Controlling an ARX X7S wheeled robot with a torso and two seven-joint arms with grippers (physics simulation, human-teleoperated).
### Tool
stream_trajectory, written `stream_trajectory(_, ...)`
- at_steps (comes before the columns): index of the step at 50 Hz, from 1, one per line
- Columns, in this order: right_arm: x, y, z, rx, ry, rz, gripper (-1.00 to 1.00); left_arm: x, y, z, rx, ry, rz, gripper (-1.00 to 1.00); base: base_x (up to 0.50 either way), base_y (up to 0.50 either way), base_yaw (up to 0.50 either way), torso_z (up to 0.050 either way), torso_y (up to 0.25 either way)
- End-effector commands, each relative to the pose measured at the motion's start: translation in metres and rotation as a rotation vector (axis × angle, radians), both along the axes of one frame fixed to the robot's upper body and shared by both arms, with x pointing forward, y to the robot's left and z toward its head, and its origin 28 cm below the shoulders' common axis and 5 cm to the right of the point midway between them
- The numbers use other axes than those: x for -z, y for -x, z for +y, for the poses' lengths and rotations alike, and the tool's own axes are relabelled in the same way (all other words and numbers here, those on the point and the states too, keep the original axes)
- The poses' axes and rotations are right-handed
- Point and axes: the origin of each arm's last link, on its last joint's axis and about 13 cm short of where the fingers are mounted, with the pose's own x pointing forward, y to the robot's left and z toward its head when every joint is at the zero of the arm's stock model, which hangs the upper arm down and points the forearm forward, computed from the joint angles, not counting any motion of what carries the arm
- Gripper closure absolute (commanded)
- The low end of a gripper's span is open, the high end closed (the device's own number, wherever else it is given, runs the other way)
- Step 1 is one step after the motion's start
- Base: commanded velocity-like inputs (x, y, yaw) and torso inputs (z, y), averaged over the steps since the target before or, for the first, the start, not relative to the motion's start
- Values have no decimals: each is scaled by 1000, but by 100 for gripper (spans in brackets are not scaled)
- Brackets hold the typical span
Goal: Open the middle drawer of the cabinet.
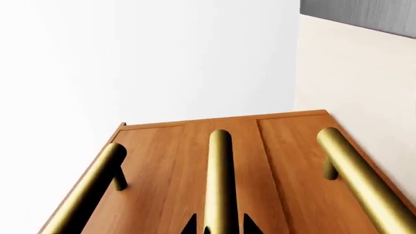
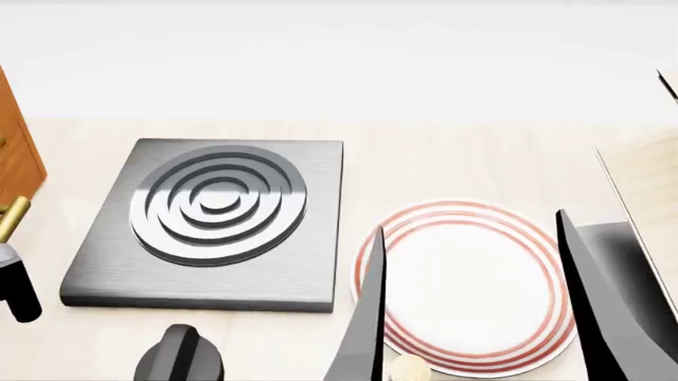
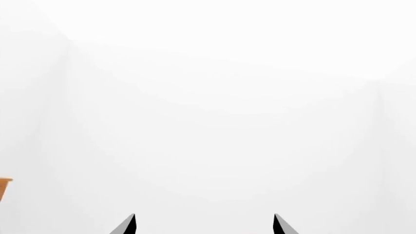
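Note:
The orange-brown cabinet (image 1: 286, 161) fills the left wrist view with three drawer fronts, each with a brass bar handle. The middle drawer (image 1: 188, 161) sits flush with its neighbours. My left gripper (image 1: 219, 225) straddles the middle drawer's handle (image 1: 219, 175), its dark fingertips (image 1: 190, 225) drawn in close on either side. In the head view only the cabinet's edge (image 2: 16, 151) and one handle end (image 2: 13, 216) show at far left. My right gripper (image 2: 471, 226) is open and empty above the plate, facing a white wall.
A grey hob plate with raised rings (image 2: 212, 214) lies left of centre on the pale counter. A white plate with red rings (image 2: 466, 278) lies to its right. A dark knob (image 2: 180, 357) is at the front. A pale wood rack (image 2: 646, 175) stands at far right.

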Motion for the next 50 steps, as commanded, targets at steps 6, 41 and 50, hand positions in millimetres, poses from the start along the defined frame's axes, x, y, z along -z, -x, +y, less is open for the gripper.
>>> stream_trajectory(6,1,0,2,-7,1,3,-100,-41,-24,-14,89,19,-226,100,0,0,0,0,7)
stream_trajectory(41,0,2,3,-17,5,2,-100,-65,-38,-49,263,34,-247,100,0,0,0,2,8)
stream_trajectory(50,1,1,3,-20,4,3,-100,-65,-38,-50,261,40,-241,100,0,0,0,2,6)
